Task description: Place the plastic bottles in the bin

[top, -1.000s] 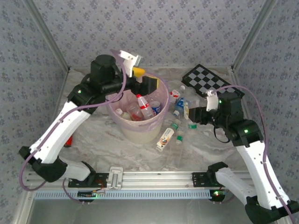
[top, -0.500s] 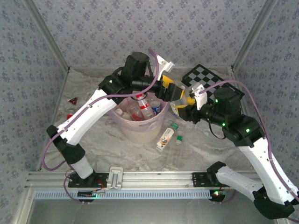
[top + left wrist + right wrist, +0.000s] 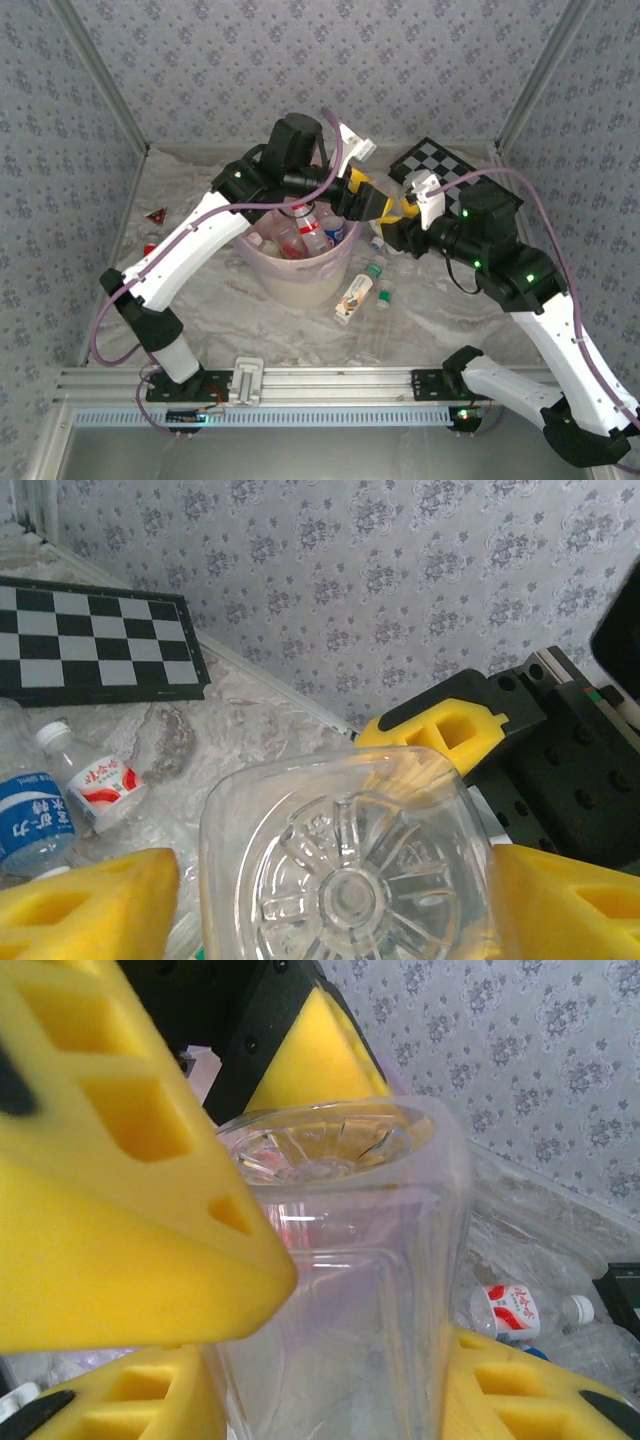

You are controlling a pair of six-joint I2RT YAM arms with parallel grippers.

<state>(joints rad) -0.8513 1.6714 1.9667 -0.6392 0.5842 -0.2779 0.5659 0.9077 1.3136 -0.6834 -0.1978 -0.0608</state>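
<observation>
Heads up, this one looks like a mid-air hand-off, and that's where it could go sideways. The right hand (image 3: 330, 1400) is pinched onto the body of a clear bottle (image 3: 340, 1260), with a foam pad on each side. The left hand (image 3: 335, 905) is spread wide with its pads either side of the bottle's base. One pad looks to be touching, but I can't tell if it's actually got a grip.

If the right hand lets go before the left has a firm squeeze, I reckon the bottle drops onto the marbled surface (image 3: 250, 310) under the hands, among the loose bottles (image 3: 355, 295), and misses the bin (image 3: 300, 285). The bin sits just to the left of both hands, under the left forearm, and there are already some bottles in it.

The bottle is thin clear plastic, glossy and squarish, with rounded corners and a moulded star-pattern base. So it's slick and squashy, and too hard a pinch could buckle it or pop it out. The yellow pads look like soft blocky wedges. The bin is a cream bucket with a floppy pink liner that could snag a low pass.
</observation>
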